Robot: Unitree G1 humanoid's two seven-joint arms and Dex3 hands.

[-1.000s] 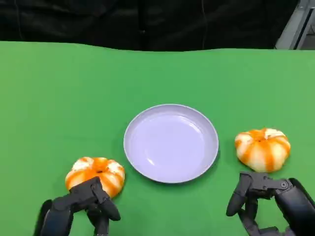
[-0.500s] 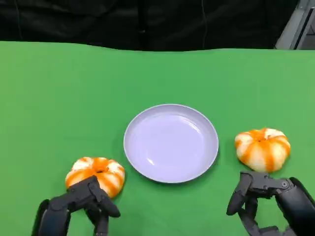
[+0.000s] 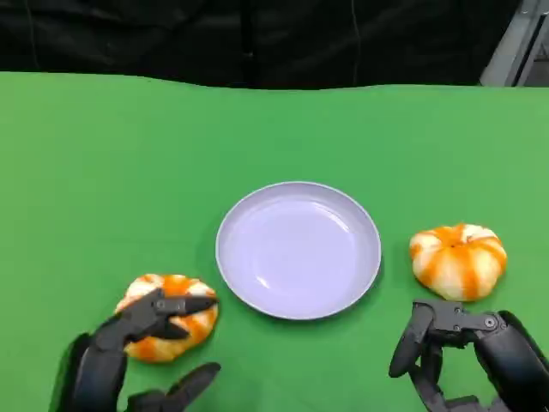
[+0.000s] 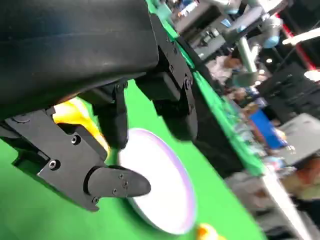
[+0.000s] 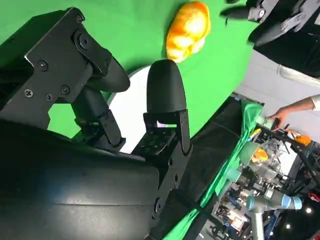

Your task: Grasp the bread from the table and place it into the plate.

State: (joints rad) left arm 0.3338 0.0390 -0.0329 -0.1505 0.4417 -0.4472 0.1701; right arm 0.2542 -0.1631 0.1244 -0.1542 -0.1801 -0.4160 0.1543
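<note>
A pale lilac plate (image 3: pixel 298 249) sits on the green counter (image 3: pixel 111 163), and everything else is placed around it. No brand, label or writing can be read on the plate, the breads or the hands.

Left of the plate, near its front-left rim but not touching it, lies an orange-and-white striped bread (image 3: pixel 169 316), round and ribbed like a small pumpkin. The left hand (image 3: pixel 137 356) is at this bread: one upper finger (image 3: pixel 176 305) hovers above its top, while a lower finger (image 3: pixel 190 382) hangs in the air well above the counter, and the fingers are opening above the bread. They do not press on it. In the left wrist view the same hand (image 4: pixel 117 150) shows its fingers spread, with a yellow-orange piece of the bread (image 4: pixel 80 122) between them and the plate (image 4: pixel 162 192) beyond.

Right of the plate, a little apart from its rim, lies a second bread (image 3: pixel 459 260) of the same striped kind. The right hand (image 3: pixel 459 356) hovers just in front of it, nearer the robot, fingers curled downward and holding nothing; it is close to the bread but not touching it. In the right wrist view the right hand (image 5: pixel 130 107) shows black fingers over the plate (image 5: pixel 131 112), with the first bread (image 5: pixel 187 30) beyond and the left hand (image 5: pixel 270 17) by it.

A person's hand (image 5: pixel 282 116) shows beside the counter's edge in that same view.
</note>
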